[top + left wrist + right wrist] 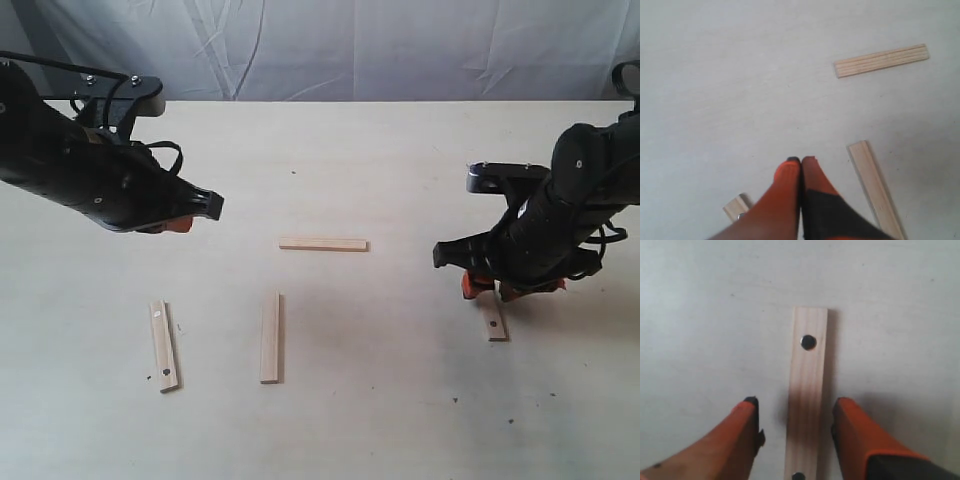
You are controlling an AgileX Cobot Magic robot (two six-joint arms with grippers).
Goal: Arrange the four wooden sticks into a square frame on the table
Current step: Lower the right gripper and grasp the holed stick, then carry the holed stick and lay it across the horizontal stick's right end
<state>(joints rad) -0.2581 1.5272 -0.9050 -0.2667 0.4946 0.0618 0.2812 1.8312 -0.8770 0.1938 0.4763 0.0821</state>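
Four wooden sticks lie apart on the table (pixel 380 160); no square frame is formed. A plain stick (pixel 323 243) lies crosswise in the middle, also the plain stick (pixel 881 60) in the left wrist view. Another plain stick (pixel 270 337) lies lengthwise below it. A holed stick (pixel 165 345) lies at the front left. The second holed stick (pixel 807 390) lies between the orange fingers of my open right gripper (pixel 796 412), untouched; in the exterior view only its end (pixel 493 322) shows under the right gripper (pixel 490 288). My left gripper (pixel 801 161) hovers shut and empty at the left.
A white cloth backdrop (pixel 350 45) hangs behind the table's far edge. Small dark specks (pixel 510 420) dot the tabletop near the front right.
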